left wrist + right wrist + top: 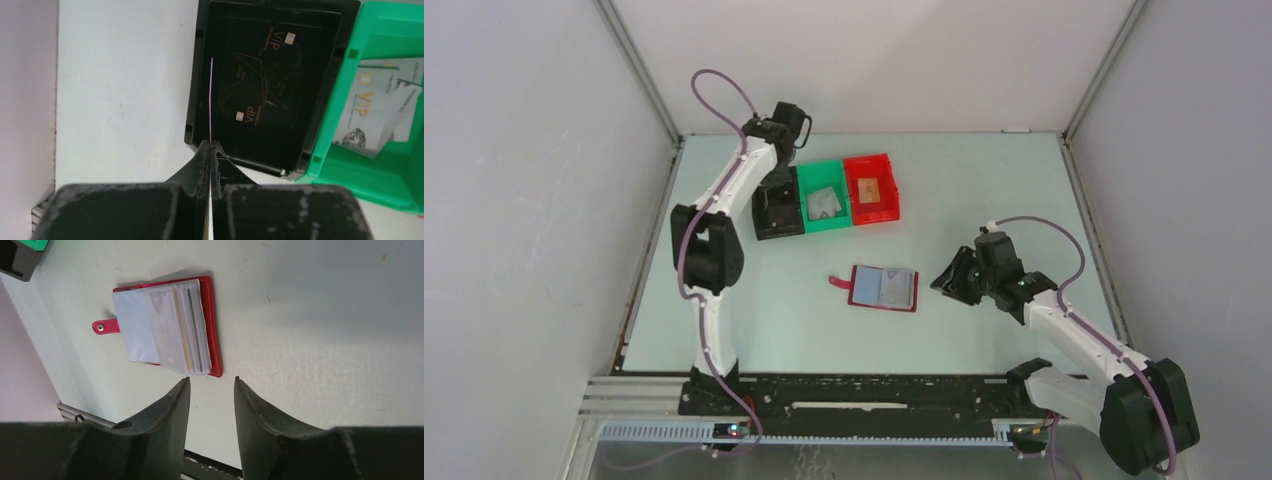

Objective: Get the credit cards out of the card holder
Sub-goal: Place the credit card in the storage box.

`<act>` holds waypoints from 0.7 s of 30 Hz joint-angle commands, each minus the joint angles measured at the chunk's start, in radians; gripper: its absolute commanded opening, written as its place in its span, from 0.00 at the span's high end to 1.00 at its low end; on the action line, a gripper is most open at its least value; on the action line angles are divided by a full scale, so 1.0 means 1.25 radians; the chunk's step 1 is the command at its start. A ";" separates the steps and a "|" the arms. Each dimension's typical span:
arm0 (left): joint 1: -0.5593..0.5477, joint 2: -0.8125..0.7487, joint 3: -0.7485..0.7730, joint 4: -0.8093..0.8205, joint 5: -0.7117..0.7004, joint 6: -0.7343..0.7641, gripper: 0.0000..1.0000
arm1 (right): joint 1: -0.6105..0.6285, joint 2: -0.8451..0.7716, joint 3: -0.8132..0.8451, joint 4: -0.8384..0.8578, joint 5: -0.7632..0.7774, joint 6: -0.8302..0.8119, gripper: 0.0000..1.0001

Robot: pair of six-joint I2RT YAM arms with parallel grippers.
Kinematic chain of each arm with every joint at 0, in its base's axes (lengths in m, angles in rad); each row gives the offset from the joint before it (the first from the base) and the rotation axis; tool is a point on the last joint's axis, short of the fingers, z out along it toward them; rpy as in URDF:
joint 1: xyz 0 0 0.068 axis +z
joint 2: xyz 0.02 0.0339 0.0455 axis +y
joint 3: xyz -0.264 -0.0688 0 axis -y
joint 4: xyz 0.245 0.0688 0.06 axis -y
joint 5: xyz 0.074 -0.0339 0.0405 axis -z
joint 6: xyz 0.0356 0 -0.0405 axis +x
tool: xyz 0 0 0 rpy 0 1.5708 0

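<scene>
The dark-red card holder (884,288) lies open on the table, its strap tab to the left, with several credit cards (165,330) fanned in clear sleeves over its red cover (214,315). My right gripper (944,282) hovers just right of it, open and empty (211,382). At the back left, my left gripper (210,144) is shut on one credit card (211,100), seen edge-on as a thin line above the left wall of the black bin (196,75). Two dark cards (265,80) lie inside that bin.
Three bins stand in a row at the back: black (777,215), green (824,205) holding grey cards (370,110), and red (871,188) holding a tan card. White walls close in the table on the left, right and back.
</scene>
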 commanded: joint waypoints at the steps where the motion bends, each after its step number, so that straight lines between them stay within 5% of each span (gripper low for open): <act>1: 0.008 0.049 0.099 -0.023 -0.046 0.009 1.00 | -0.007 -0.021 0.022 -0.030 0.026 -0.018 0.53; 14: 0.016 0.151 0.080 0.039 -0.038 0.011 1.00 | -0.011 -0.026 0.021 -0.045 0.046 0.007 0.53; 18: 0.018 0.154 0.088 0.038 -0.011 0.010 0.71 | -0.012 -0.026 0.022 -0.040 0.045 0.007 0.53; 21: 0.018 0.126 0.078 0.040 0.016 0.005 0.62 | -0.011 -0.027 0.021 -0.043 0.050 0.013 0.53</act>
